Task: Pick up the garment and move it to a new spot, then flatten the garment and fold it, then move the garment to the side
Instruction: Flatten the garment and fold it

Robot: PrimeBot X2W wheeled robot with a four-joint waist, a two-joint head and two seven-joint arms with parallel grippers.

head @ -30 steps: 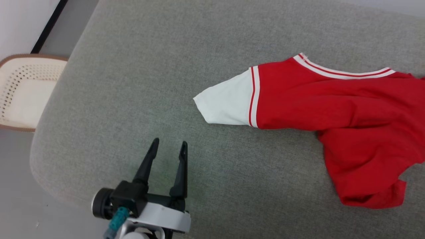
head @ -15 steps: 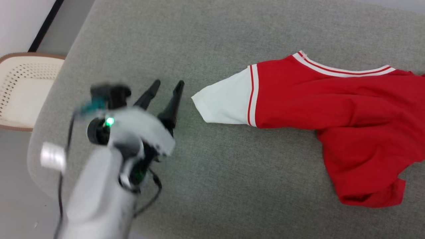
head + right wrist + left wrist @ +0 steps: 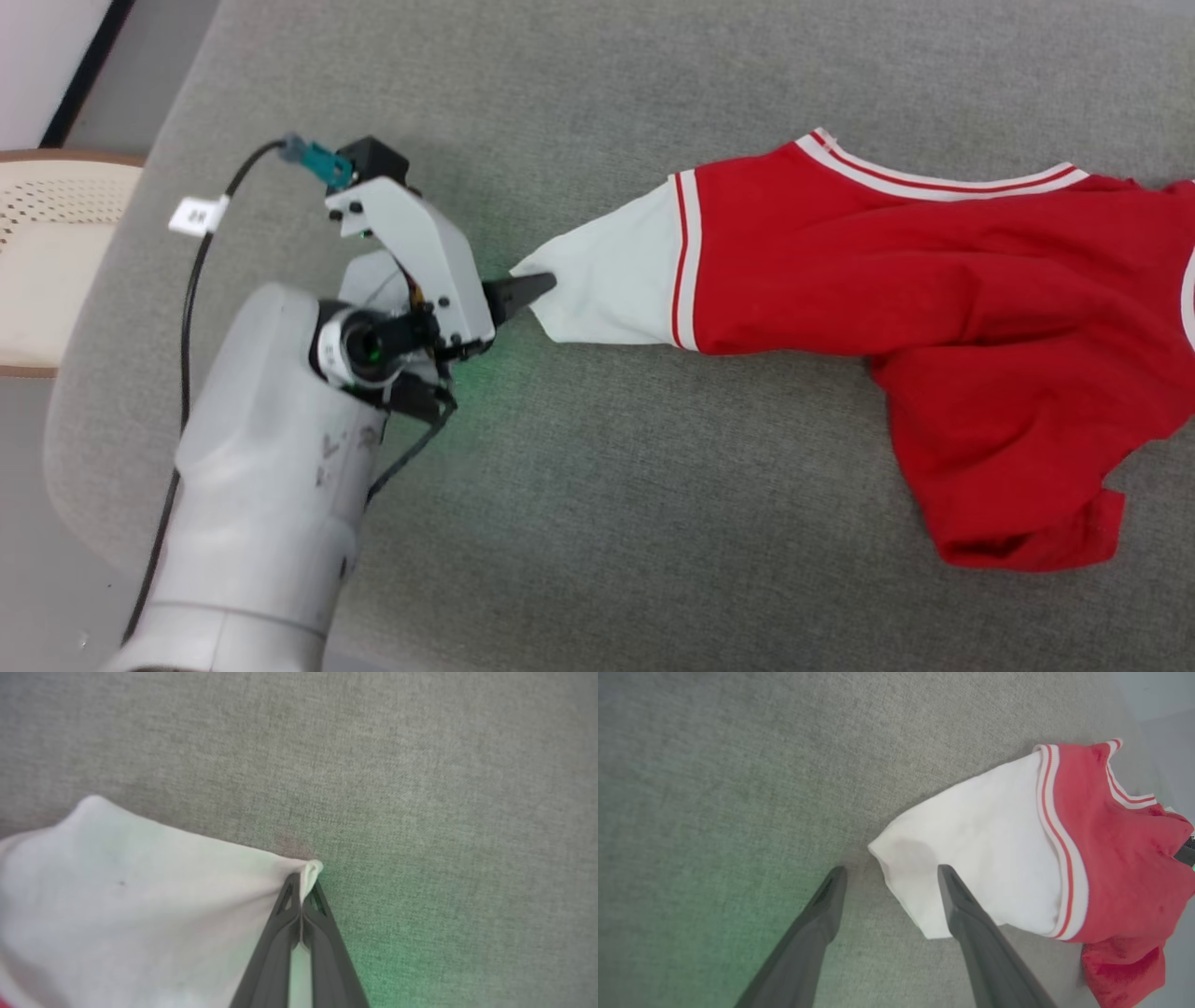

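Left arm [image 3: 271, 485] stretched forward from the lower left of the head view, wrist rolled onto its side. Left gripper [image 3: 537, 285] wide open, 2 dark fingers [image 3: 822, 914] splayed well apart. Right gripper [image 3: 302, 882] (seen from its own wrist) clamped tight, tips pinching a white corner of the garment [image 3: 140, 896].

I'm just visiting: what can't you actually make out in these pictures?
- Head view: the garment runs off the right edge; its far side is cut off.
- Head view: the left gripper sits mostly behind its own wrist housing.
- Right wrist view: the right gripper pinches a white corner; the frame's edge cuts off which part.
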